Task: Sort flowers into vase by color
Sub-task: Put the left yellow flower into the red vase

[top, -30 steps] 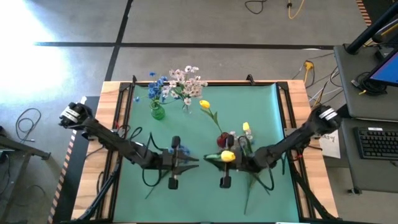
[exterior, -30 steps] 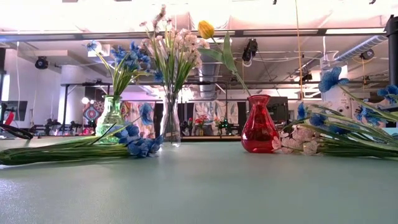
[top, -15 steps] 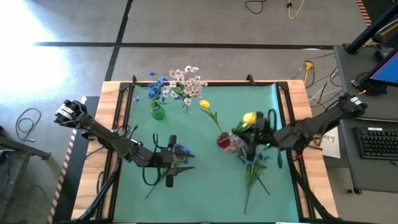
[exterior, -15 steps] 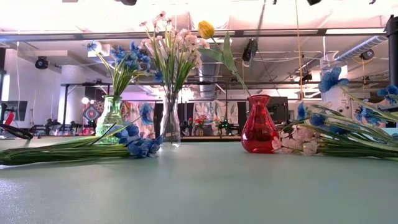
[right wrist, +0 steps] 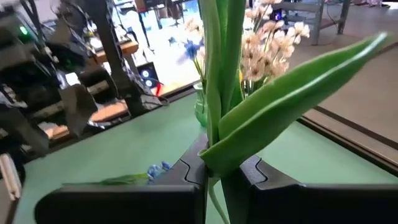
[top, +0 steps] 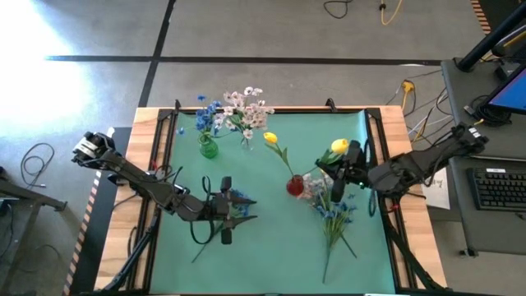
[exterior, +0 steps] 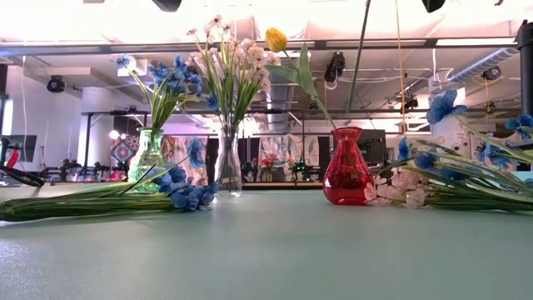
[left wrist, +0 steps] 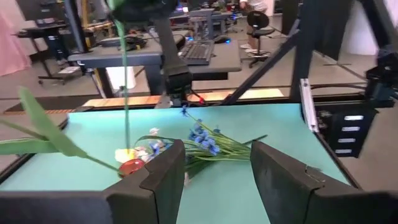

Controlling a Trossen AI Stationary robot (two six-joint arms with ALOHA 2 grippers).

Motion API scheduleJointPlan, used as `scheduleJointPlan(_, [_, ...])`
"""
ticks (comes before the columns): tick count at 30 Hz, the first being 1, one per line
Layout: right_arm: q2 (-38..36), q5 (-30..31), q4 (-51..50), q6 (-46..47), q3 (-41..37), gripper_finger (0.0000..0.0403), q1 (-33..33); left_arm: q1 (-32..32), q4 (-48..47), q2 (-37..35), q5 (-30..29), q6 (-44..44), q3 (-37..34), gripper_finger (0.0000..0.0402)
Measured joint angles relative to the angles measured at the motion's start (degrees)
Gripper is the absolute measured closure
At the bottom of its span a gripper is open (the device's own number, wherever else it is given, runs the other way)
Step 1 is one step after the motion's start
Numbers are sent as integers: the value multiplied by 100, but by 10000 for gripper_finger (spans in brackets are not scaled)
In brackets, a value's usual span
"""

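Note:
My right gripper (top: 339,167) is shut on a yellow tulip (top: 339,146) above the red vase (top: 294,186). The tulip's stalk (exterior: 356,62) hangs down to the vase's mouth (exterior: 346,129); whether its end is inside, I cannot tell. Another yellow tulip (top: 269,138) stands in that vase. Blue flowers fill the green vase (top: 208,149), and pink-white sprays fill the clear vase (top: 246,140). My left gripper (left wrist: 214,180) is open, high above a blue stem (top: 236,200) that lies flat on the mat. My right gripper pinches the tulip's green stalk (right wrist: 214,146) between its two fingers, where a long leaf (right wrist: 298,93) branches off. The fingers lie across the stalk and come from the table's right. The flower is lifted clear and nearly upright, with the bud above the fingers and the stalk below.
A heap of blue and pink-white stems (top: 333,212) lies on the green mat right of the red vase, under my right arm. The mat (top: 271,255) is bare toward the near edge. Clamps and rails line the table's left and right sides.
My right gripper has carried the yellow tulip from over the middle of the mat, toward the far right, to above the red vase. The tulip has turned upright, and its stalk now hangs into the low view. My left gripper has drawn back slightly toward the left.

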Motion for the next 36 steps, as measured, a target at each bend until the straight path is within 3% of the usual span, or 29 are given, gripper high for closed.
scheduleJointPlan(5, [363, 31, 24, 112, 0, 381, -131, 0, -91, 0, -314, -6, 0, 233])
scheduleJointPlan(21, [983, 86, 11, 499, 0, 381, -238, 0, -857, -2, -432, -737, 2, 233])
scheduleJointPlan(27, [1073, 87, -4, 683, 0, 369, -238, 0, -1851, -58, -431, -1712, 2, 233])
scheduleJointPlan(33, [1102, 87, -15, 683, -1, 321, -238, 0, -3228, -59, -360, -3149, 2, 233])
scheduleJointPlan(36, [1100, 85, -20, 683, -2, 294, -238, 0, -3754, -59, -56, -3641, 2, 233])
